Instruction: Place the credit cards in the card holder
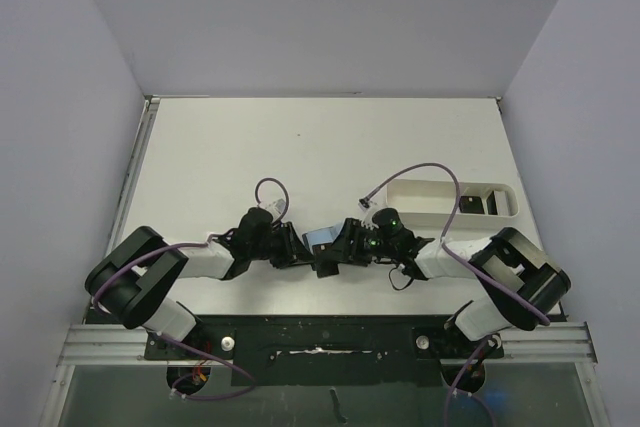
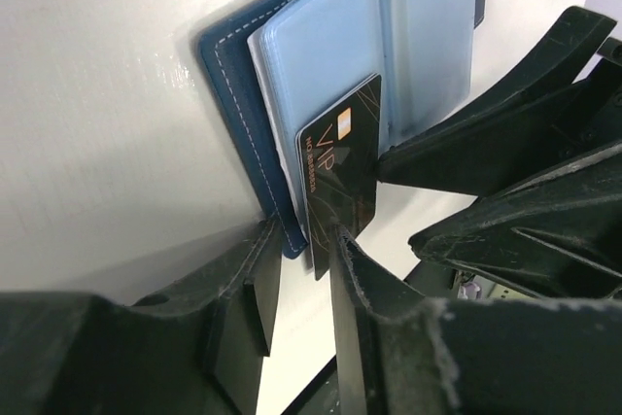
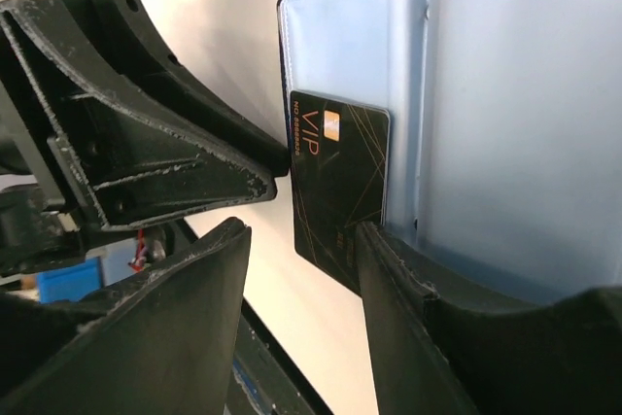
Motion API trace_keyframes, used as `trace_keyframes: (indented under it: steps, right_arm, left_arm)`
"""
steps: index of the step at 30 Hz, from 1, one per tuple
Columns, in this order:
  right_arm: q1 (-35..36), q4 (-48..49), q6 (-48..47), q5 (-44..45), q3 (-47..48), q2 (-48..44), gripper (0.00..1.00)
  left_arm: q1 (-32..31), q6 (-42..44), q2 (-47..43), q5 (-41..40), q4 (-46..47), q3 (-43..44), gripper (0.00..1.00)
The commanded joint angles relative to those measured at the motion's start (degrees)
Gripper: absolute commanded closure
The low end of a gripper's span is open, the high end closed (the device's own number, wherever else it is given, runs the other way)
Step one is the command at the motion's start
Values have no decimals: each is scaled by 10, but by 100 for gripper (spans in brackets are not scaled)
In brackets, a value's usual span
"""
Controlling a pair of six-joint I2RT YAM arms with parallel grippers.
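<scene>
Black card (image 2: 340,172) half in wallet (image 2: 228,85). My left gripper (image 2: 303,250) straddles it, grip unclear; right gripper (image 3: 299,240) gapes. Skewed pushing could jam it.

– we read the card holder (image 2: 326,55) as navy leather-like stuff on the outside, matt, with pale stitching (image 2: 236,94) along the edge.
– agreed. inside we see clear bluish plastic, smooth and glossy.
– the credit card (image 2: 340,167) looks like black plastic to us, satin, with coppery metallic print.
– the left tool (image 2: 303,258) and right tool (image 3: 301,240) we'd call matt black plastic, rough and frayed at the edges.
– the worktop (image 2: 97,94) is white and smooth, with a faint sheen.
– and the tray (image 1: 430,183) seems matt white plastic.
</scene>
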Motion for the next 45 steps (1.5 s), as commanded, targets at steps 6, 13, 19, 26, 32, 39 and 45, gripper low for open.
trace_keyframes:
  steps: [6,13,19,26,32,39,45]
  right_arm:
    - [22,-121,-60,88,64,0,52]
    - [36,-159,-65,110,89,-14,53]
    - [39,-196,-79,153,96,-40,53]
    - [41,-147,-70,107,92,14,55]
    - [39,-80,-60,64,75,23,69]
    - [34,-16,-46,27,53,31,71]
    - [10,91,-23,-30,8,12,71]
  left_arm:
    - [-1,-21,-10,3,65,-17,68]
    - [-1,-26,-9,0,73,-17,67]
    - [-1,-25,-10,0,80,-14,67]
    - [-1,-30,1,-1,91,-19,67]
    - [-1,-31,11,0,103,-19,67]
    - [-1,-31,17,5,106,-17,72]
    - [-1,-29,5,0,98,-26,86]
